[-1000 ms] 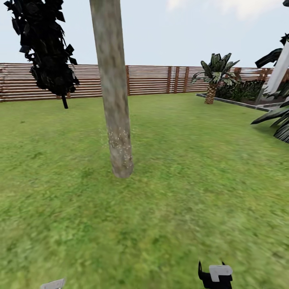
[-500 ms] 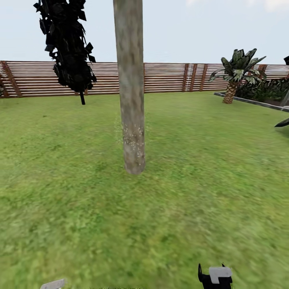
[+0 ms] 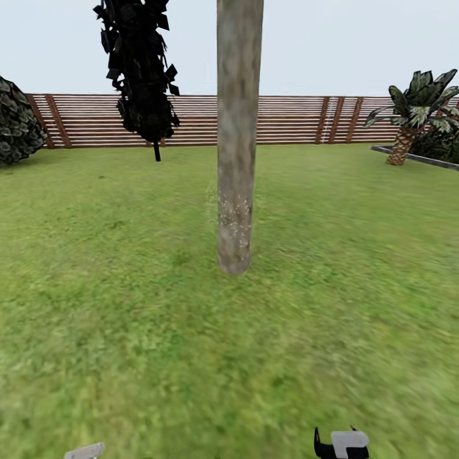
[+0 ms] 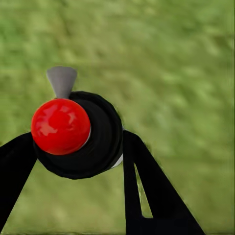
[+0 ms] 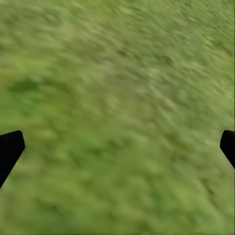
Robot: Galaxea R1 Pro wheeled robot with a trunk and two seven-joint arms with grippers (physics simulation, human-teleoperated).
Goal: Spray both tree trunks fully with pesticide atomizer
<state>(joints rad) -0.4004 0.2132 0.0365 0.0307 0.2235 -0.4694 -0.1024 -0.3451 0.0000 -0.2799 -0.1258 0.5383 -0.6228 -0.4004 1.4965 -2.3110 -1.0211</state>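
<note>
One tree's pale mottled trunk [image 3: 237, 146] rises from the lawn straight ahead of me in the head view. A band of whitish pesticide specks [image 3: 233, 215] dots its lower part. My left gripper [image 4: 78, 147] is shut on the pesticide atomizer [image 4: 61, 126], a black body with a red round cap and a grey nozzle [image 4: 61, 81]. A pale part of that gripper pokes in at the head view's lower edge. My right gripper [image 5: 120, 144] is open over bare grass and shows low in the head view [image 3: 342, 444].
Grass lawn [image 3: 357, 268] spreads all around the trunk. A brown slat fence [image 3: 299, 118] closes the back. A black cypress-like tree [image 3: 140, 70] stands back left, a dark bush [image 3: 16, 131] at far left, a palm-like plant [image 3: 417, 108] and stone edging [image 3: 417, 157] at right.
The whole head view has swung, so the trunk now sits near the middle instead of left of it. The bush has come in at left. Both grippers keep their places in the picture.
</note>
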